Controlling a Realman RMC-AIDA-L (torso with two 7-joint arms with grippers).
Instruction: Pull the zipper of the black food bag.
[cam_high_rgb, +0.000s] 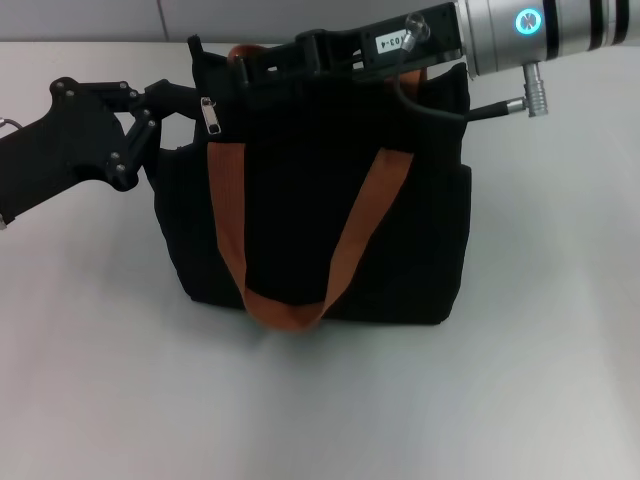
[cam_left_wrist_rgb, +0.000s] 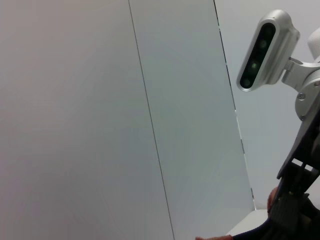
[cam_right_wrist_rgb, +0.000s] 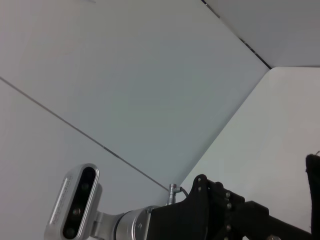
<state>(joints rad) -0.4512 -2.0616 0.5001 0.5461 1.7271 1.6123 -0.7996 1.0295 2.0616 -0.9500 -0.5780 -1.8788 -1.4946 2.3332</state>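
The black food bag (cam_high_rgb: 310, 200) stands upright in the middle of the white table in the head view, with an orange-brown strap (cam_high_rgb: 228, 200) hanging down its front. The silver zipper (cam_high_rgb: 211, 116) pull hangs at the left end of the bag's top edge. My left gripper (cam_high_rgb: 185, 100) comes in from the left and is shut on the bag's top left corner, just beside the pull. My right gripper (cam_high_rgb: 250, 62) reaches in from the upper right and lies along the bag's top edge, its tip to the right of the pull.
The white table (cam_high_rgb: 320, 400) spreads out around the bag, with a pale wall behind it. The left wrist view shows the wall and the right arm's wrist camera (cam_left_wrist_rgb: 265, 50). The right wrist view shows the left arm's wrist camera (cam_right_wrist_rgb: 75, 205).
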